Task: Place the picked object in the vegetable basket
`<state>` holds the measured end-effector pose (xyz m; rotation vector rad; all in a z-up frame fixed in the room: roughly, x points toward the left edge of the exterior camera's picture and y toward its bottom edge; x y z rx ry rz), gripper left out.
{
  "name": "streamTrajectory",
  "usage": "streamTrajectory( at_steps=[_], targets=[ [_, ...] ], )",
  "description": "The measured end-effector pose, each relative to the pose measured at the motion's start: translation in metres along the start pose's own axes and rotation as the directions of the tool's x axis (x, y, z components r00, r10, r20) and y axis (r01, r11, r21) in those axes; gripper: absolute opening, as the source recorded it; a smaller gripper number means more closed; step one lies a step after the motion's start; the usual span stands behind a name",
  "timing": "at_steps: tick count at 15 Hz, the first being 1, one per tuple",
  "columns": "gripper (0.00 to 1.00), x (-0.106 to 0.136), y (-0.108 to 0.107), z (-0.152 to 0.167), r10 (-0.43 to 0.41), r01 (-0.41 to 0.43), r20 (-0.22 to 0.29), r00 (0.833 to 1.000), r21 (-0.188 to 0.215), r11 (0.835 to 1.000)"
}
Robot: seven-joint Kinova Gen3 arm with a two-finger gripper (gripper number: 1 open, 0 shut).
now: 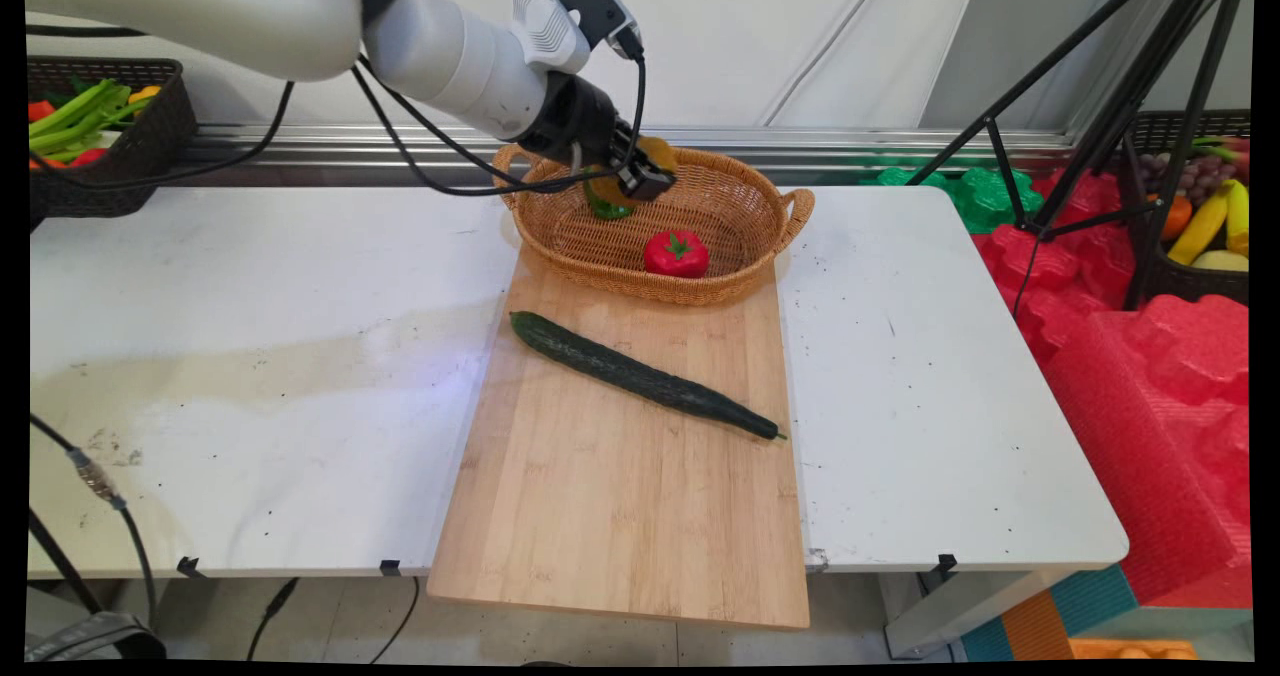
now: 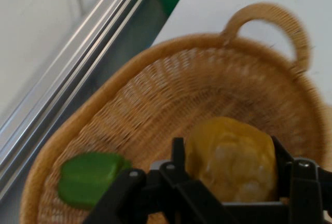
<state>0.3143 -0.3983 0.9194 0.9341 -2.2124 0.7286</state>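
My gripper [image 1: 643, 171] [image 2: 228, 156] hangs over the left part of a wicker basket [image 1: 745, 211] [image 2: 171, 94] and is shut on a yellow pepper [image 2: 231, 159] [image 1: 655, 149]. A green pepper [image 1: 603, 205] [image 2: 88, 177] lies in the basket just under and beside the gripper. To the right of it in the basket sits a red tomato [image 1: 676, 253], which the hand view does not show. A long dark cucumber [image 1: 640, 374] lies slantwise on the wooden cutting board [image 1: 620, 496] in front of the basket.
The basket's front rests on the board's far end, on the white table [image 1: 250, 356]. A dark basket of vegetables [image 1: 100, 126] stands at the back left. A black tripod [image 1: 1110, 106], red foam and a fruit basket [image 1: 1200, 216] are off the table's right side.
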Motion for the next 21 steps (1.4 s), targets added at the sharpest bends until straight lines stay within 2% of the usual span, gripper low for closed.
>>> streamTrajectory(
  at_steps=[5,9,18,19,21],
  targets=[
    [0.0,-0.019,-0.035,0.052,-0.04,0.037,0.101,0.994,0.027,0.999],
    [0.0,-0.037,-0.051,0.085,-0.068,0.065,0.168,0.983,0.022,0.998],
    [0.0,-0.06,-0.058,0.112,-0.078,0.081,0.243,0.967,-0.002,0.997],
    [1.0,-0.062,-0.057,0.112,-0.078,0.082,0.247,0.966,-0.004,0.997],
    [1.0,-0.064,-0.055,0.108,-0.077,0.081,0.251,0.965,-0.004,0.997]
  ],
)
